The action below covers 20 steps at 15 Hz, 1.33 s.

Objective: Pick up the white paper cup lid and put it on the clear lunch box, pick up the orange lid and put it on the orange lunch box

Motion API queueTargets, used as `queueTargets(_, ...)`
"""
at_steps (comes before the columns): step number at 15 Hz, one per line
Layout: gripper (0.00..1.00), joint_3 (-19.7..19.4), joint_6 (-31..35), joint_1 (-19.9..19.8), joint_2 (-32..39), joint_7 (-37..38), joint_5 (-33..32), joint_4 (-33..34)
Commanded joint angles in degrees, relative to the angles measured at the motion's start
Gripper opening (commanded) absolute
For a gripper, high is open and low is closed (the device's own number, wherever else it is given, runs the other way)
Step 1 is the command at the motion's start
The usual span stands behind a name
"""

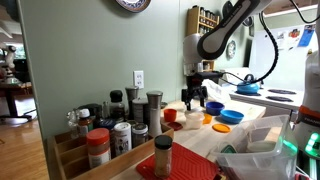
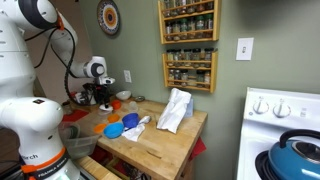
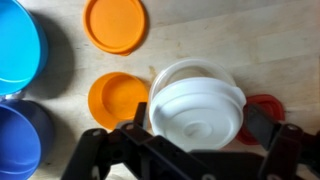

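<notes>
Wrist view tells most of it: gripper (image 3: 190,150) is wide open, jaws splayed out on either side of the white paper cup lid (image 3: 197,110) and gripping nothing as far as I can see; the lid sits right between them, on top of the clear lunch box (image 3: 185,68), whose rim peeks out around the far edge. The orange lunch box (image 3: 117,100) is just beside the white lid, uncovered, outside the jaws; the orange lid (image 3: 115,22) lies flat on the wooden counter (image 3: 230,30) a bit beyond it, apart from the box. Past those are a light blue bowl (image 3: 15,45) and a dark blue bowl (image 3: 18,138); something red (image 3: 265,103) pokes out on the opposite side, can't tell what. In both exterior views the gripper (image 1: 195,98) (image 2: 103,97) hangs low over that cluster, pointing down.
</notes>
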Motion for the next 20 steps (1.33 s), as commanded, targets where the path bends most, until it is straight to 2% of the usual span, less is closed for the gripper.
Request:
queueTargets(1,1.0,0.3,-3.2,0.2,-0.8,-2.1,1.8,-1.2)
queueTargets(16,1.0,0.2,-9.6,0.0,-0.8,-3.9,3.9,-1.9)
queueTargets(20,1.0,0.1,-8.7,0.1,-2.0,-2.8,3.9,-2.2)
